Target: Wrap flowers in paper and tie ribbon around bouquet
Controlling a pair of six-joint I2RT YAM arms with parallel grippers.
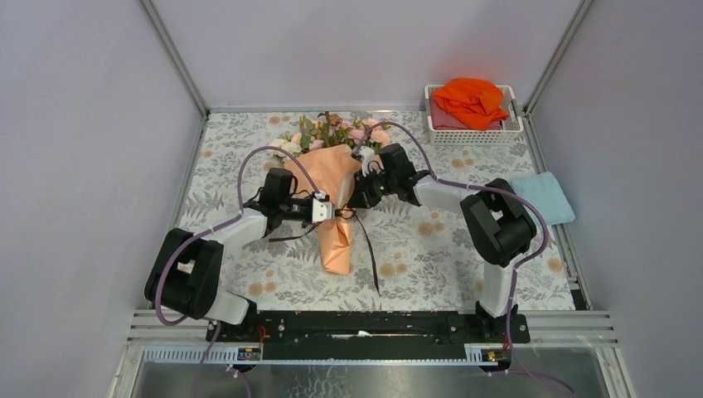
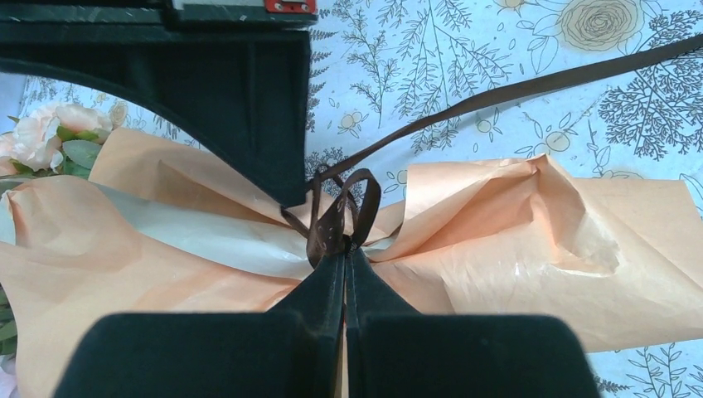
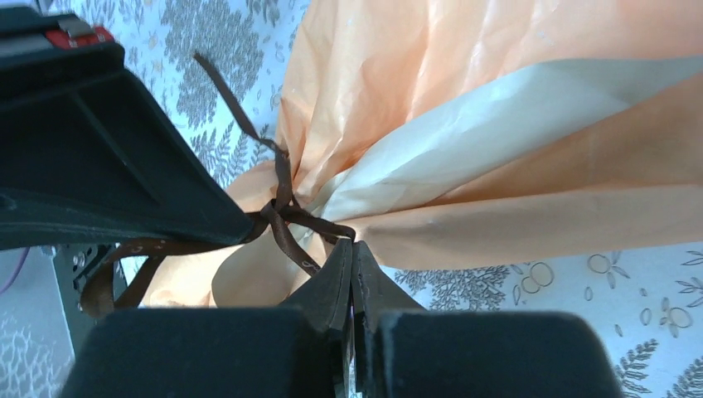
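The bouquet (image 1: 336, 178) lies at mid-table on the floral-print table covering (image 1: 431, 249), with the flowers (image 1: 336, 131) toward the far edge. The ribbon (image 2: 497, 95) is cinched around the narrow waist of the paper (image 2: 514, 240). The left gripper (image 2: 344, 259) and the right gripper (image 3: 351, 251) are both clenched. Each pinches a ribbon strand at that waist.

One bouquet (image 1: 332, 170): one sheet of paper (image 1: 337, 240), one ribbon (image 2: 497, 95), and one bunch of flowers (image 1: 332, 131) whose blooms are too small to count

Two arms, the left arm (image 1: 224, 236) and the right arm (image 1: 464, 207)

Two grippers, the left gripper (image 2: 344, 259) and the right gripper (image 3: 352, 250)

Two purple cables, the left cable (image 1: 273, 148) and the right cable (image 1: 396, 124)

One white basket (image 1: 472, 138)

Three cloths: one orange cloth (image 1: 471, 99), one dull red cloth (image 1: 443, 120), one light blue cloth (image 1: 543, 197)

One floral table cover (image 1: 431, 249)
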